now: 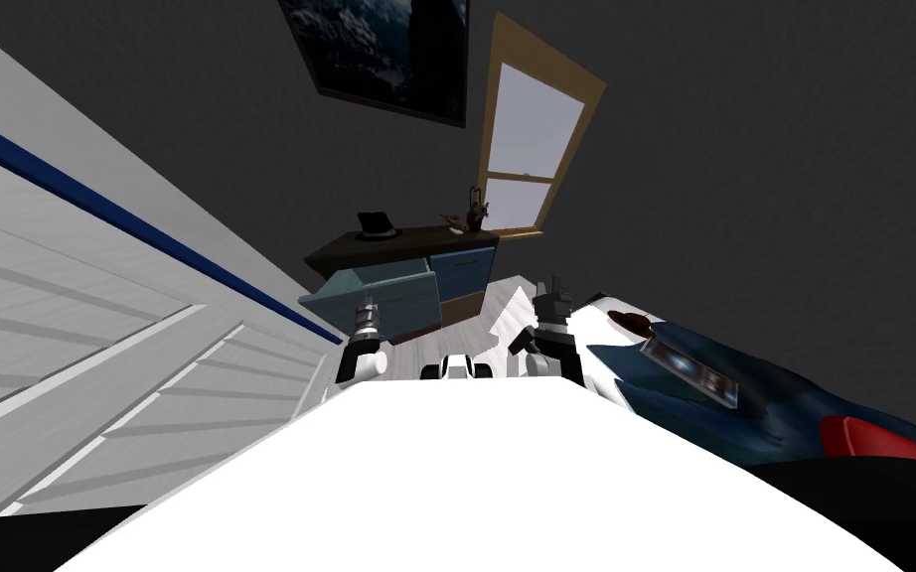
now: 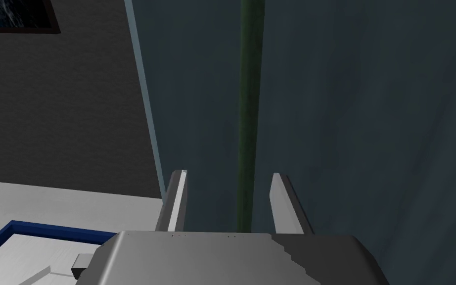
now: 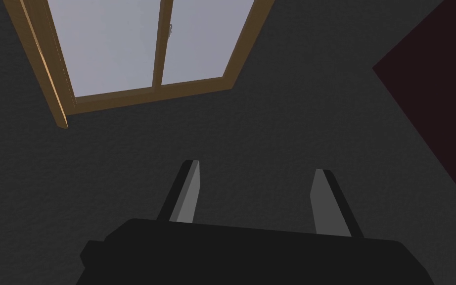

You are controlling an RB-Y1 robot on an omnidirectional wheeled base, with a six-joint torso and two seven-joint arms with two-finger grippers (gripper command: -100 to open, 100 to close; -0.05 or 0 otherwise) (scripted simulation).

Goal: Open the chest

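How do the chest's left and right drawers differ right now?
The left drawer is pulled out from the chest; the right drawer sits flush. The left gripper is at the left drawer's front; the right drawer has none at it. Both have blue fronts.

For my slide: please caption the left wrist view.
Open left pincer straddles the dark green handle of the blue drawer front.

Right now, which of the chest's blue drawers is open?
The left drawer: it juts out toward the left gripper, while the right drawer sits flush under the dark top.
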